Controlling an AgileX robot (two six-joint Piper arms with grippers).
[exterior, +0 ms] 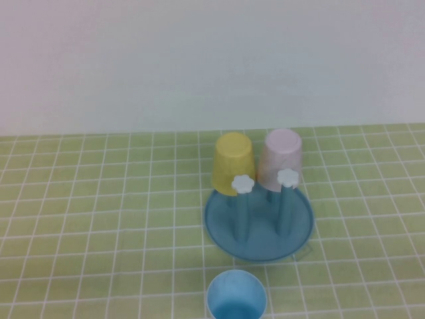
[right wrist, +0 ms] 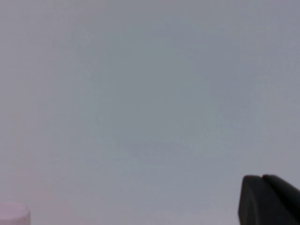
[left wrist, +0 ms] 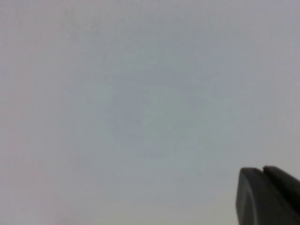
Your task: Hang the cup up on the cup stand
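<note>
- High view: nothing done yet toward hanging; cup (exterior: 236,296) standing upright, mouth up, on the bench (exterior: 99,219) at the near edge, just in front of the cup stand (exterior: 259,222) and apart from it
- Largest first: plain pale wall (exterior: 212,60) filling the far half of the scene, bare and featureless
- Below that, bench covered in a yellow-green cloth with a white grid, running edge to edge
- On the bench, cup stand as a round teal dish with upright blue posts
- Two far posts already taken: yellow cup (exterior: 233,163) upside down on the left one, pale pink cup (exterior: 281,159) upside down on the right one, side by side
- Two near posts free, each topped by a white flower knob (exterior: 243,183); either looks a fair target for the cup
- Left to do, by judgement: approach, grasp, lift, invert, lower over a free post, release
- Neither arm present over the bench in the high view
- Left end effector (left wrist: 267,194) seen only in its wrist view, clenched on nothing, facing blank wall, well away from the cup
- Right end effector (right wrist: 268,197) likewise clenched and empty, facing the wall, with only a sliver of a pale pink object in one corner of its wrist view
</note>
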